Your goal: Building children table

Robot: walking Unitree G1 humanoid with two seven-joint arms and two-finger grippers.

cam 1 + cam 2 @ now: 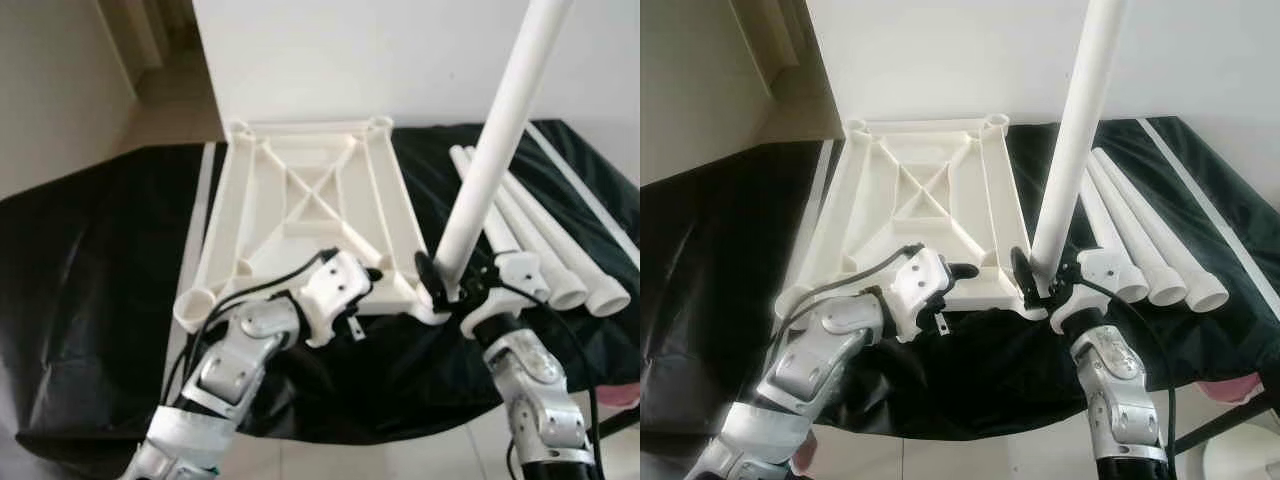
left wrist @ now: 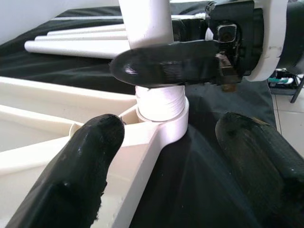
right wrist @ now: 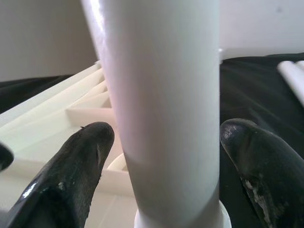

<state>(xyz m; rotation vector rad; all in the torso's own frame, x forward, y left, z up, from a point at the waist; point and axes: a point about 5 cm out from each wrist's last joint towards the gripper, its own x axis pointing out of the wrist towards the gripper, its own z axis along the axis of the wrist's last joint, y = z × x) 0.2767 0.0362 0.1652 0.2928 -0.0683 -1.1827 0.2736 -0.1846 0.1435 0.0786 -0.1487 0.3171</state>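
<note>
Head views: white tabletop (image 1: 310, 215) lies underside up on a black-draped surface (image 1: 90, 260). A white leg (image 1: 490, 160) stands tilted in the tabletop's near right corner socket (image 2: 161, 118). Right end effector (image 1: 445, 285) grips this leg low down, fingers on either side. Left end effector (image 1: 955, 275) sits at the tabletop's near edge. Three spare legs (image 1: 1140, 240) lie just right of the tabletop.

Left wrist view: left fingers (image 2: 71, 175) spread apart, released, with the socket between them; one hovers above the frame.

Right wrist view: right fingers (image 3: 71, 175) flank the leg, grasping it.
</note>
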